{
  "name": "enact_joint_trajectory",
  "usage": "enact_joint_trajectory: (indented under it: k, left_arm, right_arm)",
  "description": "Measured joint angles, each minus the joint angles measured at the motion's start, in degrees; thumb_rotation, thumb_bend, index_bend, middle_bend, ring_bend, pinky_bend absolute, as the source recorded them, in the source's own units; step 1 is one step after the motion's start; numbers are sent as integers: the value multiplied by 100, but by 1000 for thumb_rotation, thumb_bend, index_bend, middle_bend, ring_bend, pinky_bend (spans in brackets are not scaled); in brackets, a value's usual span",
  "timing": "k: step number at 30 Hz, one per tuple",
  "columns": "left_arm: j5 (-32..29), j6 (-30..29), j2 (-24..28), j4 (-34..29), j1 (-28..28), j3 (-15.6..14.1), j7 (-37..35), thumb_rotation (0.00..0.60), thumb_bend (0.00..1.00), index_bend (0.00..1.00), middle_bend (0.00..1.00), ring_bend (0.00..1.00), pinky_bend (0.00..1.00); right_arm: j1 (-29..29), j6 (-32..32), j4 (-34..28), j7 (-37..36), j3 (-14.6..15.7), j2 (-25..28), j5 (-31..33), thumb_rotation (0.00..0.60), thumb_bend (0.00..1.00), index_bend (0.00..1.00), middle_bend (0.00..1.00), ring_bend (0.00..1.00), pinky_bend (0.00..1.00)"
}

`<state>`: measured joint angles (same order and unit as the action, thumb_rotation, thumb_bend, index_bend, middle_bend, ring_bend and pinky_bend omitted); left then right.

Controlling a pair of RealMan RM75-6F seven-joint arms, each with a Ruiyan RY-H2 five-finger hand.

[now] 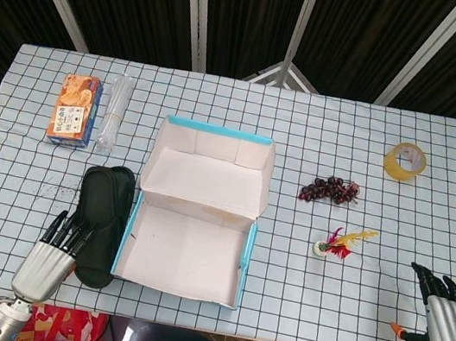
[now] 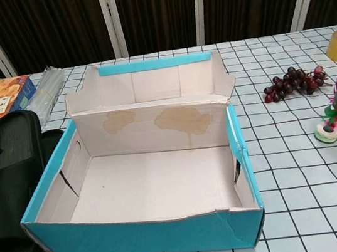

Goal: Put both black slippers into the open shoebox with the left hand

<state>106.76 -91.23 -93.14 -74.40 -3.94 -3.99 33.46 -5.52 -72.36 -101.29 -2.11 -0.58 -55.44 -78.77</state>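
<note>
**Slippers still outside the box, and the grab looks tricky**

The black rubber slippers (image 1: 101, 219) lie stacked on the checked tablecloth (image 1: 366, 185), touching the left wall of the open blue-and-white cardboard shoebox (image 1: 194, 217). The left hand (image 1: 47, 258) sits at their near end, fingers spread, holding nothing. The right hand (image 1: 446, 316) is also spread and empty at the near right corner. My worry: pinching only the top slipper leaves one behind, or catching the box wall shoves the box.

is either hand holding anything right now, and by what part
Nothing is held. The left hand lies with fingers spread beside the near end of the black slippers; the right hand is open over the table.
</note>
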Motion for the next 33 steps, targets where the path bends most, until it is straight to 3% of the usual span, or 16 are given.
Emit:
enact_joint_trajectory:
  k: [11, 17, 21, 33]
  left_arm:
    - [52, -74, -79, 119, 36, -91, -17, 597, 46, 67, 197, 16, 107]
    - [79, -183, -105, 178, 86, -114, -14, 485, 46, 66, 187, 15, 107]
    - [130, -308, -129, 224, 111, -106, -7, 445, 46, 58, 173, 15, 107]
    - [97, -336, -315, 536, 138, -75, -29, 445, 46, 51, 174, 15, 107]
  right_arm:
    - [12, -26, 6, -63, 13, 21, -41, 600, 161, 73, 119, 157, 36]
    - [11, -30, 14, -78, 11, 24, -43, 600, 161, 73, 120, 157, 36]
    - [9, -28, 16, -80, 16, 23, -52, 600, 161, 73, 124, 161, 40]
    - [-4, 0, 19, -114, 24, 35, -57, 600, 161, 73, 146, 184, 69]
